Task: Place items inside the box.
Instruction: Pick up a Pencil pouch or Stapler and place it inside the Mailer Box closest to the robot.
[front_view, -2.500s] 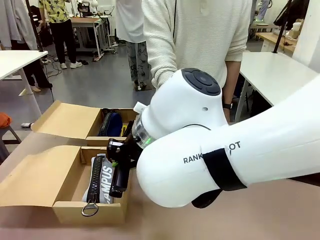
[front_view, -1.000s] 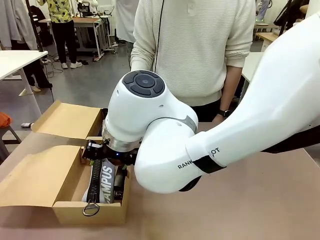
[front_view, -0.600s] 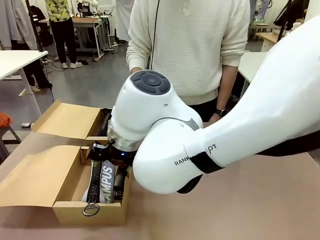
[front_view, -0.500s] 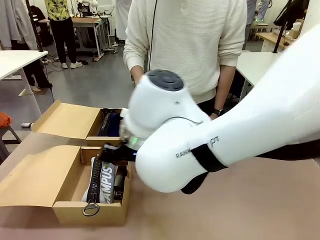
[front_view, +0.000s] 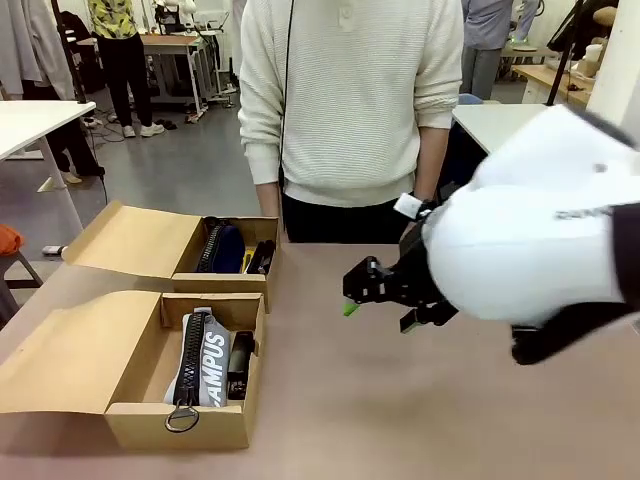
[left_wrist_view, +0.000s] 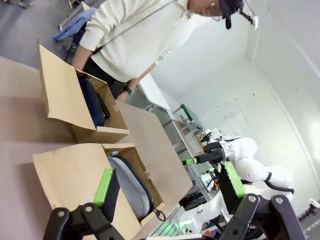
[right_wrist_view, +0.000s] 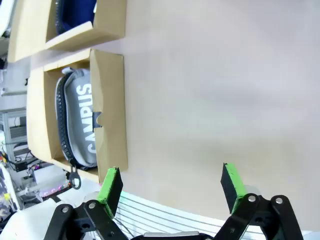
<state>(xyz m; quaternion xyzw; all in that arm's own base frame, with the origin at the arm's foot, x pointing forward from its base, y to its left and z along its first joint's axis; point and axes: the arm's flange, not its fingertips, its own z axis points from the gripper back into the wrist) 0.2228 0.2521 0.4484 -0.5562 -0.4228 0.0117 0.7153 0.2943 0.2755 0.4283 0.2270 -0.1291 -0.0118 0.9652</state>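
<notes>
Right gripper (right_wrist_view: 170, 176) gapes over the table (right_wrist_view: 210, 90); CAMPUS pencil case (right_wrist_view: 80, 120) (grey, zipped) lies in 1 box (right_wrist_view: 114, 100).

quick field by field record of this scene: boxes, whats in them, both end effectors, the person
near box: open brown cardboard box, flap spread to the left
near box contents: grey zip pencil case lettered CAMPUS; black item beside it, likely a stapler
far box: second open cardboard box, holding a dark blue case
right arm: right end effector open, holding nothing, above the bare tan table
left arm: left end effector open, holding nothing
person: person in cream sweater, standing at the far side
</notes>
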